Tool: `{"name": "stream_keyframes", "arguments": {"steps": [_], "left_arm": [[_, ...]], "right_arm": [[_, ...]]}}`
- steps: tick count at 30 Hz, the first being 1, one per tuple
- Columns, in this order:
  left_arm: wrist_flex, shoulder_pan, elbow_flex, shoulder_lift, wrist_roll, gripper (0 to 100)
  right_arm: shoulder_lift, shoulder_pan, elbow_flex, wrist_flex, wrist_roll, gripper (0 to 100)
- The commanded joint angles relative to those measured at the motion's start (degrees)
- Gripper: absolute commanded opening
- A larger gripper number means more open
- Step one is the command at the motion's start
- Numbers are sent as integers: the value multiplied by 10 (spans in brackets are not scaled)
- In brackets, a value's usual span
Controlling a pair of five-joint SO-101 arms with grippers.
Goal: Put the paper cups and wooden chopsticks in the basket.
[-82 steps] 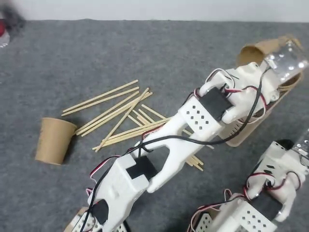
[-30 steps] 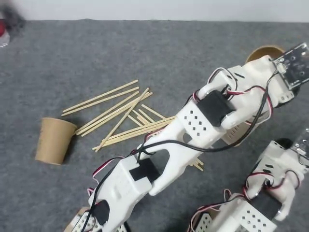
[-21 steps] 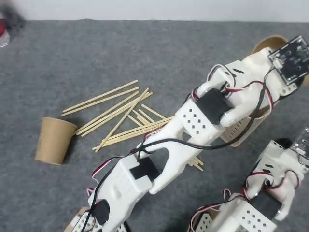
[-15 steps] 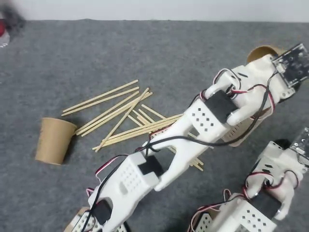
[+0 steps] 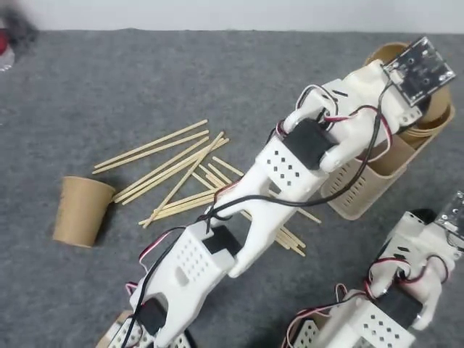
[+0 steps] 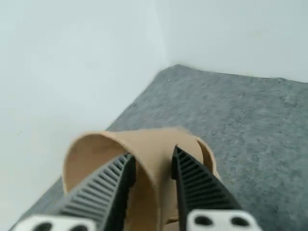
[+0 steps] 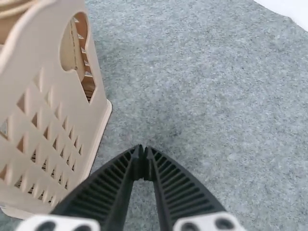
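Nearest to me, the right gripper (image 7: 143,153) rests with its fingers pressed together on nothing, just beside the basket (image 7: 43,120) wall. Farther out on the grey mat (image 5: 217,80), a cup on its side (image 5: 81,212) lies with its long axis running near to far and its wider mouth toward the far side. To its right the loose chopsticks (image 5: 170,170) fan out, some running from near-left to far-right, others from far-left to near-right. Farthest out, the left gripper (image 6: 153,158) has its fingers parted around the wall of a second paper cup (image 6: 96,149), no longer squeezing it. From above, this gripper hangs over the basket's far end.

The step in hand, as I judge it, is releasing this cup into the basket. To do it well I would check that the cup's body sits inside the rim, over free room. Then I would part the fingers further, slowly, since the wall may cling. This cup appears tipped, its long axis nearer level than upright and its mouth turned sideways. I cannot tell the exact tilt.
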Motion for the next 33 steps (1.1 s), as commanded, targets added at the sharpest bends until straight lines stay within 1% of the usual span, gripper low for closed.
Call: {"name": "stream_keyframes", "arguments": {"steps": [1,7,11,14,16,19,23,25,30,33], "left_arm": [[-4,18,-4,-4,4,129],[-56,32,14,-4,7,129],[-56,43,15,-4,7,129],[-31,33,1,-14,7,129],[20,13,-30,-29,7,129],[123,-39,-80,-58,4,130],[297,-129,-127,-112,0,133],[365,-184,-127,-135,-29,133],[361,-358,-16,-221,-91,134],[361,-427,94,-271,-185,134]], "right_arm": [[0,-7,-5,-14,-2,8],[0,-7,-4,-14,-2,8],[0,-7,-4,-14,-2,8],[0,-7,-4,-14,-2,8],[0,-7,-4,-14,-2,8],[0,-7,-4,-14,-4,9],[0,-10,-4,-14,-5,9],[0,-24,3,-14,-2,9],[0,-36,9,-17,-2,9],[0,-36,10,-16,-2,9]]}}
